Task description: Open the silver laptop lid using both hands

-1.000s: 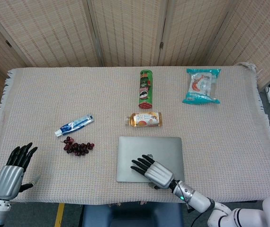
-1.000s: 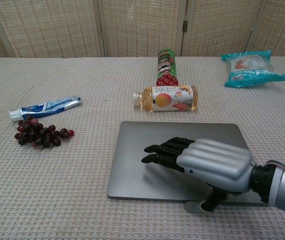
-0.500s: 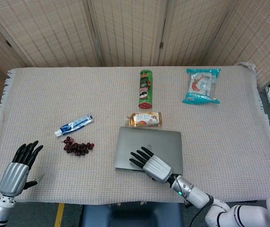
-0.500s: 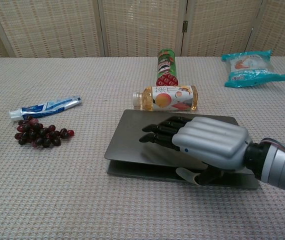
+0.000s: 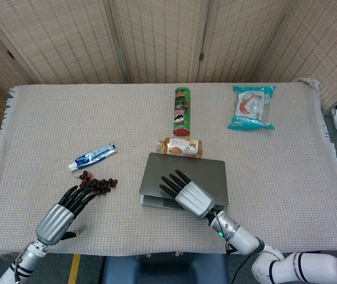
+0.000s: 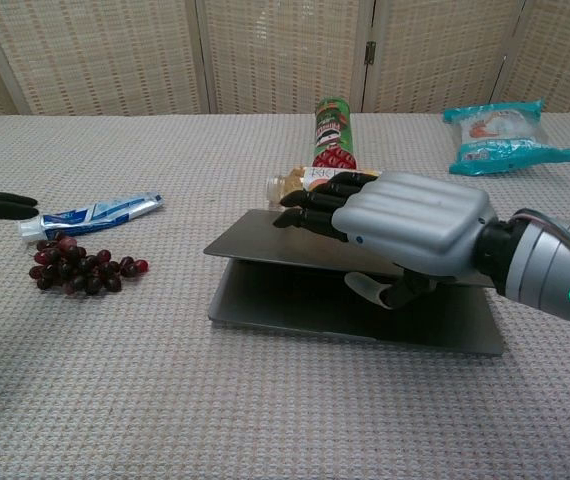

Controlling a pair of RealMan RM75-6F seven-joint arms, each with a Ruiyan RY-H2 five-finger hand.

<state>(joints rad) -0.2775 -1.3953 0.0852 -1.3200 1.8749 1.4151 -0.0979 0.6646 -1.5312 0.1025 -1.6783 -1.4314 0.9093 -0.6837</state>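
Nearest the robot, the right hand (image 6: 405,235) is gripping the front edge of the silver laptop (image 5: 183,180) lid: its dark fingers (image 6: 315,205) are lying flat across the top of the lid while the thumb is hooking beneath the edge. The lid is standing partly raised, its front edge clear of the base, the hinge side away from the robot. The laptop is sitting on the table (image 5: 287,177) near the front edge, a little right of centre.

The left hand (image 5: 59,216) is hovering over the cloth to the left of the laptop, well apart from it, fingers spread and holding nothing; its fingertips are just short of the grapes (image 5: 97,184).

Judgement on handling: the lid is a thin, stiff metal panel, likely smooth and slippery, turning on a firm hinge. The base is light enough that it may be lifting or sliding with the lid unless pressed down. The sound hold is the middle of the lid's front edge, which the right hand is using, with the left hand free to press the base's front corner.

Further back, the juice bottle (image 5: 181,147) is lying just beyond the hinge, possibly touching; a lid swinging fully back could be pushing it. Off to the left lies the toothpaste tube (image 5: 93,157), and beyond the bottle lie the chip can (image 5: 181,110) and the snack bag (image 5: 252,106).
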